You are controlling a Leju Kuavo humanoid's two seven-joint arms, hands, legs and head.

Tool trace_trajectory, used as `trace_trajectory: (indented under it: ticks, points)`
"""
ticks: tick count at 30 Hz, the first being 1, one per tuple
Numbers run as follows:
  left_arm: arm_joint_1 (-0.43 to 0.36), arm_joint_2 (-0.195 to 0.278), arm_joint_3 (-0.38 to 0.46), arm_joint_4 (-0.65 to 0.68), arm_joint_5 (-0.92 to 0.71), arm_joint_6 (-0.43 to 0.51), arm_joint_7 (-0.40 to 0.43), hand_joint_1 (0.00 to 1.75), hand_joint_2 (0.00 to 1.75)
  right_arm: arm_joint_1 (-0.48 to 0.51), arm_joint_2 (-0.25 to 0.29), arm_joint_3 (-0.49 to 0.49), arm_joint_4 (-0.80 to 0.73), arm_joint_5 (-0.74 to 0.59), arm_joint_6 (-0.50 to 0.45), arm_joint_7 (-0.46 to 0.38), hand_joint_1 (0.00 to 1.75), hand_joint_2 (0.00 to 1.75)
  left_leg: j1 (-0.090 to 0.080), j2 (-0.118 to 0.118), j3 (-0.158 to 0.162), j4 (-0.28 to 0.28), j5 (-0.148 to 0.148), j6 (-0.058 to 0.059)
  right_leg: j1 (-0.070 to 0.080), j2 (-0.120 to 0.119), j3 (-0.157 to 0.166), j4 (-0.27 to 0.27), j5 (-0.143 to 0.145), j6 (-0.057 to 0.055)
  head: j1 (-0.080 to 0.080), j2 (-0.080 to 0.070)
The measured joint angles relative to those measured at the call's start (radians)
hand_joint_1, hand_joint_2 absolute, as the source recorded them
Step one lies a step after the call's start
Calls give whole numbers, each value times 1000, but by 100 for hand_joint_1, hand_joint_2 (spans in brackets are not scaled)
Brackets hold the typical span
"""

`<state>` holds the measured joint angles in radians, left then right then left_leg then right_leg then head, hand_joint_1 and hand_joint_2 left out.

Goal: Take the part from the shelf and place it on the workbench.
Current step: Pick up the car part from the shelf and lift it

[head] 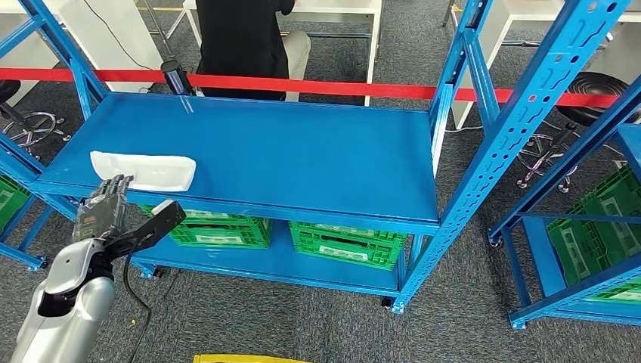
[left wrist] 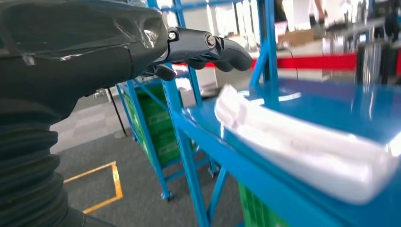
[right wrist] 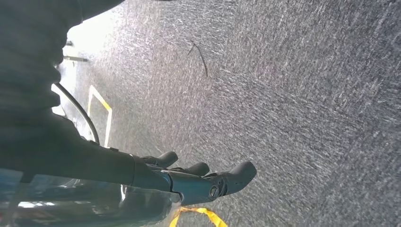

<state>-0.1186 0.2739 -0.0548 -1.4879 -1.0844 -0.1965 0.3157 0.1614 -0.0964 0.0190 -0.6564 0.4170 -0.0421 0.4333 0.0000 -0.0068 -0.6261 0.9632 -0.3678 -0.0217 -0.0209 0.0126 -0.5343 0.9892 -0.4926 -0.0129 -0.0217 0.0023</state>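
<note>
A long white part (head: 143, 171) lies on the blue shelf (head: 302, 159) near its front left corner. My left hand (head: 121, 215) is raised just in front of the shelf's edge, below and slightly left of the part, its fingers apart and holding nothing. In the left wrist view the white part (left wrist: 302, 146) lies close ahead along the shelf edge (left wrist: 246, 175), with the hand's fingers (left wrist: 208, 47) stretched out above it, not touching. My right hand (right wrist: 189, 182) hangs over grey carpet, fingers extended, empty.
Green crates (head: 344, 243) sit on the lower shelf level. A second blue rack (head: 589, 227) with green crates stands at the right. A red barrier tape (head: 340, 88) runs behind the shelf, with a person in black (head: 242, 45) seated beyond it. Yellow floor marking (left wrist: 111, 184) lies below.
</note>
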Motion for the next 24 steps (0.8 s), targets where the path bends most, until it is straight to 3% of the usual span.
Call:
trace_trajectory:
  ticks: [9,24]
  points:
    - [-79,-10,-46,157,10,20,-23,0,175,-1,22,-55,-8,42,11,0,0,175,0,0,0,1,0,0,0,0,0,0,0,0,0,0]
    - [-116,-17,-79,219,2,56,-25,0,175,3,35,-89,-11,72,22,-1,0,175,0,0,0,1,0,0,0,0,0,0,0,0,0,0]
